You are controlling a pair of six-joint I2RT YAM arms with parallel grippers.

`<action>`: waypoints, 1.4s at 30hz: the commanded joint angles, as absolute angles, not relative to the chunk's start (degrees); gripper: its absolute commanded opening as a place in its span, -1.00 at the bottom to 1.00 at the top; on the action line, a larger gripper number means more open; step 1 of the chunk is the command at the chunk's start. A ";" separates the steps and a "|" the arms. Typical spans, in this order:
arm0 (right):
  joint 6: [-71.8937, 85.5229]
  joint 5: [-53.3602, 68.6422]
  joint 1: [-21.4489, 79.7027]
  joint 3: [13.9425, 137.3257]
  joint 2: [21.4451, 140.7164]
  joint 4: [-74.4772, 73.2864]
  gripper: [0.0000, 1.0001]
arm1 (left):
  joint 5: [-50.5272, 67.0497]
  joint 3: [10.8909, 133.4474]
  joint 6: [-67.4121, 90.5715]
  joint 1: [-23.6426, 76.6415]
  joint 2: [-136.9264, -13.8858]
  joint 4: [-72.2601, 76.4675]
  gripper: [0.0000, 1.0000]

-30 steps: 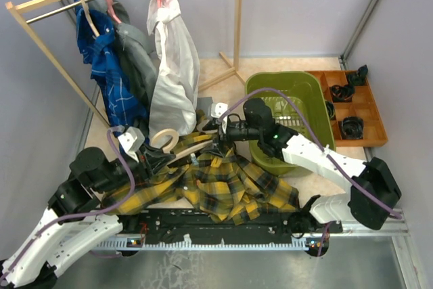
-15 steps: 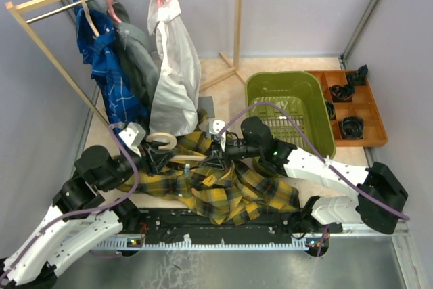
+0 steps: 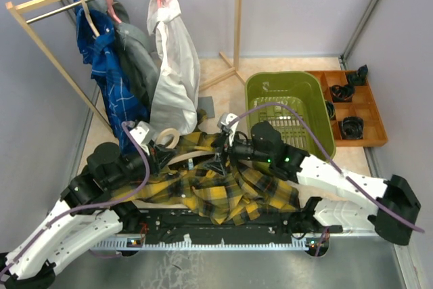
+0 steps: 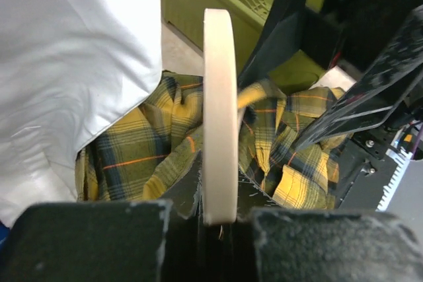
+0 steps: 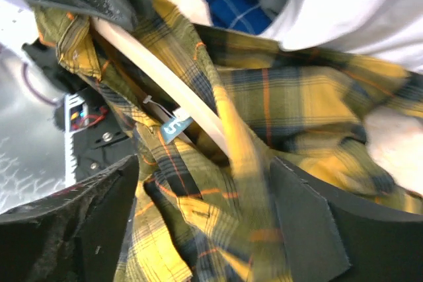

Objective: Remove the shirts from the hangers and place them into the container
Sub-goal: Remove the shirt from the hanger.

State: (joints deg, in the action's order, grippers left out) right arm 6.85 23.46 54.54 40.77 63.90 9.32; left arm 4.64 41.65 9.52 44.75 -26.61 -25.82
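The yellow-and-black plaid shirt (image 3: 226,187) lies crumpled on the table in front of the arms, still draped over a pale wooden hanger (image 3: 166,139). My left gripper (image 3: 157,156) is shut on that hanger (image 4: 219,110) at its hook, the jaws (image 4: 221,219) pressed on both sides of it. My right gripper (image 3: 218,160) is open, low over the collar. Plaid fabric (image 5: 297,110) bunches between its spread fingers (image 5: 205,209), and the hanger's arm (image 5: 165,84) runs just beyond them. The olive-green container (image 3: 287,123) stands to the right, with no shirt in it.
A white shirt (image 3: 174,79), a grey shirt (image 3: 135,59) and a blue checked shirt (image 3: 108,82) hang from the wooden rack (image 3: 47,1) at the back left. An orange compartment tray (image 3: 371,109) sits right of the basin. A rack leg (image 3: 238,18) stands near the basin's back left corner.
My right gripper has dropped lower onto the plaid shirt near the collar, closing and opening again. The left gripper has shifted slightly down with the hanger. The shirt has been pulled about.
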 commanded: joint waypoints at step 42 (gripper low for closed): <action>26.43 -10.46 47.64 51.84 79.13 -7.61 -0.46 | 4.08 42.26 9.26 44.56 -9.65 -19.76 -1.00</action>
State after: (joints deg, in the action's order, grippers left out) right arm 29.15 -7.18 50.81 50.74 75.66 -4.82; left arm 5.30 40.23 7.40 44.51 -12.36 -25.19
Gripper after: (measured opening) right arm 0.244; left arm 0.094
